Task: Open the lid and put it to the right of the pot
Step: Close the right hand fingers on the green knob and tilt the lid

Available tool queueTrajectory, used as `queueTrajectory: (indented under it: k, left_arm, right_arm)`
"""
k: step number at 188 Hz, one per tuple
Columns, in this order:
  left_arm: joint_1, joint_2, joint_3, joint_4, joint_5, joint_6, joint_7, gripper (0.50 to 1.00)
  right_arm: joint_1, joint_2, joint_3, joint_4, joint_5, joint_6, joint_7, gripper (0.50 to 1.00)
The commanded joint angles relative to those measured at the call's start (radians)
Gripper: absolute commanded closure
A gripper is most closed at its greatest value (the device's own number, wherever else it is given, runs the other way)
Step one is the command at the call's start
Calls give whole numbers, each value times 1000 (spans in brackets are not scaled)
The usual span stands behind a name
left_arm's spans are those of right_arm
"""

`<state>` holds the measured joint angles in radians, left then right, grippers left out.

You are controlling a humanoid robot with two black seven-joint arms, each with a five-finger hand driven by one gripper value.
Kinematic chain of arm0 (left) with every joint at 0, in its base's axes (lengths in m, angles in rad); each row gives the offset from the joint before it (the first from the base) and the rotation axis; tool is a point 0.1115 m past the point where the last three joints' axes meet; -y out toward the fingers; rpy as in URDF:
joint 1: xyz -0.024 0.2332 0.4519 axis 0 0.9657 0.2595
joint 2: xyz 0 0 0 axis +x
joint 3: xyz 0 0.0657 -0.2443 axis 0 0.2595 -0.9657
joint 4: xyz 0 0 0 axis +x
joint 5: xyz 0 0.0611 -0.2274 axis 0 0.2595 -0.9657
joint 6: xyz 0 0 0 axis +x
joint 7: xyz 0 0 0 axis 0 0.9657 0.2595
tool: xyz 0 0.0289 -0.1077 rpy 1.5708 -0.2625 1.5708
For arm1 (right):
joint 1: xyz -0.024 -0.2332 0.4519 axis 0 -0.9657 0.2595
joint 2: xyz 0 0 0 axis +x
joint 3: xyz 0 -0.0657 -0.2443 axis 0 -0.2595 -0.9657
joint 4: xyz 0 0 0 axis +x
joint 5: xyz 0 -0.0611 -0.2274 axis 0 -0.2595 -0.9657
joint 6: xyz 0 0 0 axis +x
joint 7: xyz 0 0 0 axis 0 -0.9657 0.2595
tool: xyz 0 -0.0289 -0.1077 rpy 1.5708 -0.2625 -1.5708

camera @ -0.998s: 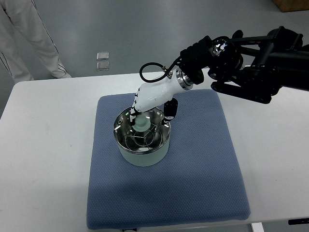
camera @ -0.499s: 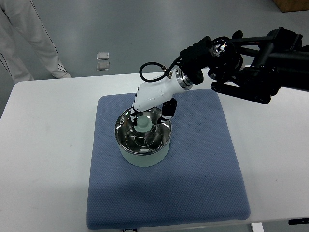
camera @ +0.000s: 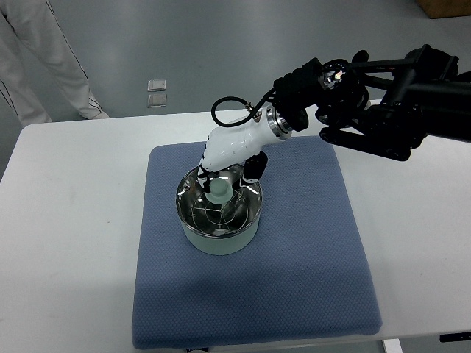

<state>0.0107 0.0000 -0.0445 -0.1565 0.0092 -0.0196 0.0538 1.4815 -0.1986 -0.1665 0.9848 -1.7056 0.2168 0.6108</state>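
Gripping lid (camera: 218,207) knob | right hand (camera: 229,151) fingers (camera: 255,168) around | on pot (camera: 220,234)

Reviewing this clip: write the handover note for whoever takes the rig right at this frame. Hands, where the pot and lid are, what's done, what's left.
Right hand: over the pot's back rim, fingers down around the lid knob; whether it has a firm grasp I cannot tell.
Left hand: not in view.
Pot: on the blue mat, left of its centre.
Lid: still seated on the pot.
Done: reach to the knob.
Left: secure the grasp, lift the lid, set it on the mat right of the pot.
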Motion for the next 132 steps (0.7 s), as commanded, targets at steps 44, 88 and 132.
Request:
queueTrajectory:
  k: [44,88,132]
  left_arm:
    - [0,0,0,0,0,1,1,500]
    - [0,0,0,0,0,0,0,500]
    - [0,0,0,0,0,0,0,500]
  right_arm:
    - [-3,1,-1,-5,-2,4,0,973]
    - [0,1,-1,-6,-2,13,0,1000]
    - [6,-1,-1,-5,-2,21,0,1000]
